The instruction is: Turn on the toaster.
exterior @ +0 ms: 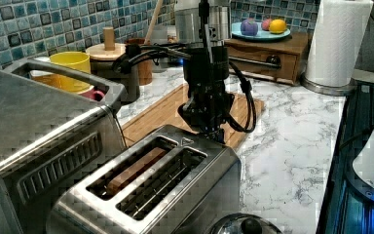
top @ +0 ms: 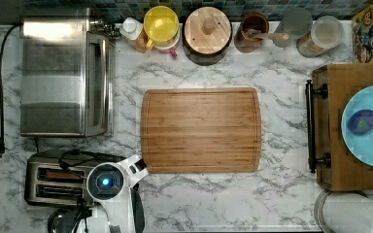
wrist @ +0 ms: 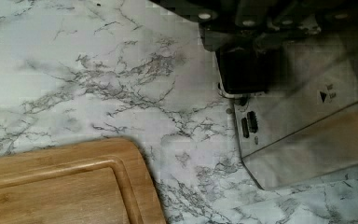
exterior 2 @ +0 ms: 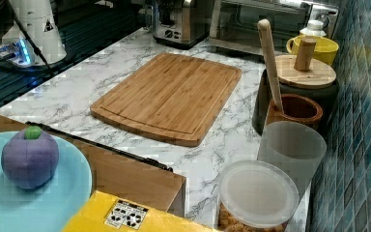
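The toaster (top: 46,183) is a small brushed-steel one with two long slots, at the top view's lower left, and a brown slice (exterior: 135,169) sits in one slot. My gripper (exterior: 209,129) hangs straight down over the toaster's (exterior: 175,195) far end in the left view, beside the cutting board. Its fingers look shut, with their tips at the edge of the toaster's top. In the wrist view the gripper (wrist: 247,32) is right above the black lever (wrist: 244,70) on the toaster's end face (wrist: 307,116). My wrist (top: 106,182) hides that end in the top view.
A large steel toaster oven (top: 63,73) stands directly behind the toaster. The wooden cutting board (top: 201,130) lies mid-counter. Mugs and jars (top: 207,30) line the tiled wall. A wooden box (top: 332,145) with a blue plate and a paper towel roll (exterior: 338,44) stand beyond the board.
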